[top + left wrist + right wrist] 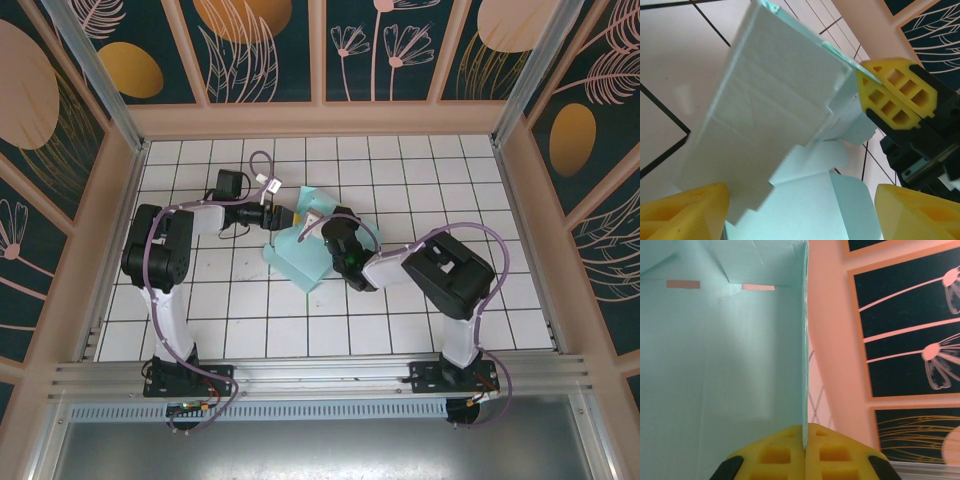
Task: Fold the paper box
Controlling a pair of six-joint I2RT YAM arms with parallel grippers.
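Yellow pads of the right gripper (pixel 805 455) sit closest to us in the right wrist view. They are pressed together on the thin upright edge of one wall of the paper box (pixel 720 365), so that tool is clamped on card. Two small slots show near the top of that mint wall.

In the left wrist view the left gripper (pixel 800 220) stands wide open. Its yellow fingertips sit at the bottom corners with creased panels and stepped flaps between them, and we see nothing pinched.

From above, the box (pixel 300 262) lies mid-table between the two wrists. It is half formed and partly lifted off the white tiled table (pixel 200 310), with one panel tilted.

Handling, as we judge it:
- **Weight and stiffness:** it looks very light, thin and floppy away from the score lines, and stiffer along a folded edge.
- **Surface:** the card looks smooth, so it may slide in the pads.
- **Damage:** a hard pinch could dent or crease it where no fold belongs.
- **Where to hold:** a panel edge close to a crease looks best, not a loose flap tip, which would just bend.
- **Two-arm approach:** we'd keep one tool anchoring the wall while the other presses a flap along its score.
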